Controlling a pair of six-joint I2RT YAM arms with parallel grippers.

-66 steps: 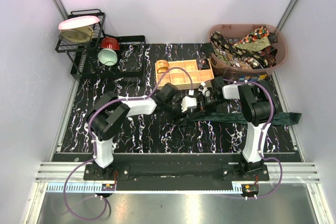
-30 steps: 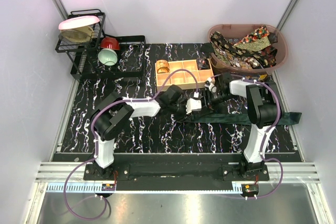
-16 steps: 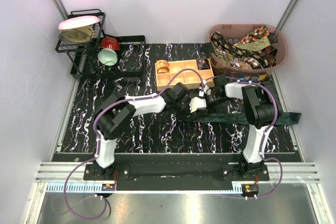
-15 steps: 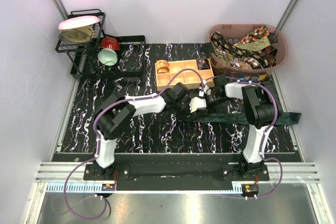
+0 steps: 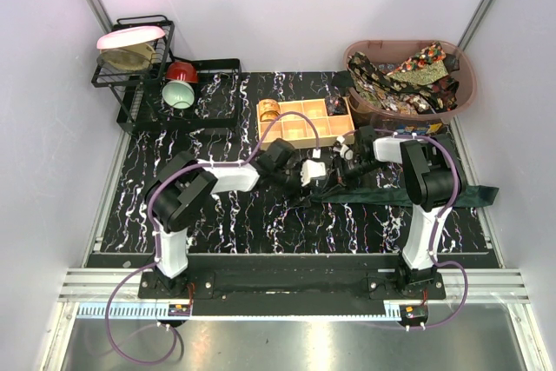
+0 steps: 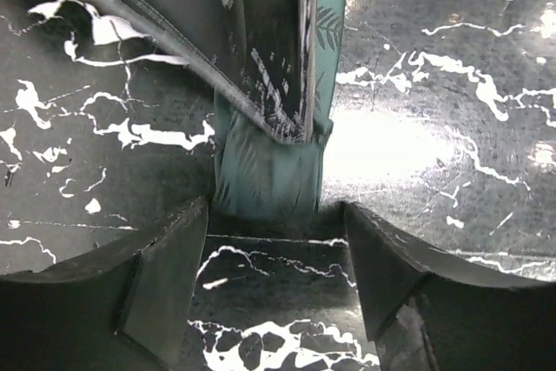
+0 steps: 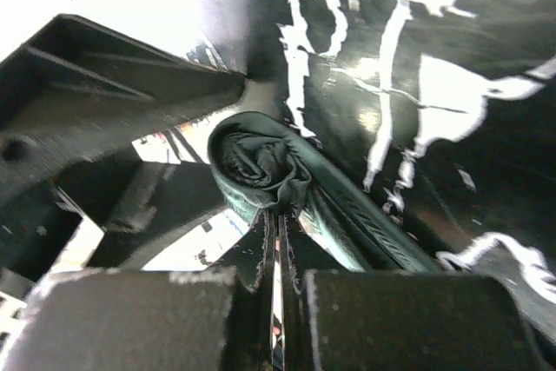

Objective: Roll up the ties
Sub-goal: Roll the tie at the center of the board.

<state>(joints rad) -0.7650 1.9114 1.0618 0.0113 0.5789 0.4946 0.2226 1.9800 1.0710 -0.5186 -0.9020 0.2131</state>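
Note:
A dark green tie (image 5: 408,195) lies across the right half of the table, its left end wound into a small roll (image 7: 256,162). My right gripper (image 7: 278,232) is shut, its thin tips pinching the roll's edge. In the left wrist view the rolled end (image 6: 269,175) sits just beyond the tips of my left gripper (image 6: 276,219), which is open with only tabletop between its fingers (image 6: 169,284). From above, the left gripper (image 5: 311,173) and right gripper (image 5: 344,162) face each other over the roll. Several patterned ties (image 5: 404,80) fill the pink basket.
The pink basket (image 5: 469,84) stands at the back right. A tan wooden box (image 5: 304,123) with square compartments sits just behind the grippers. A black dish rack (image 5: 139,54) with plates, and a red bowl (image 5: 182,71) and a pale green bowl (image 5: 178,93), are at the back left.
My left gripper has opened and drawn back to the left off the roll. My right gripper has shut on the roll's edge.

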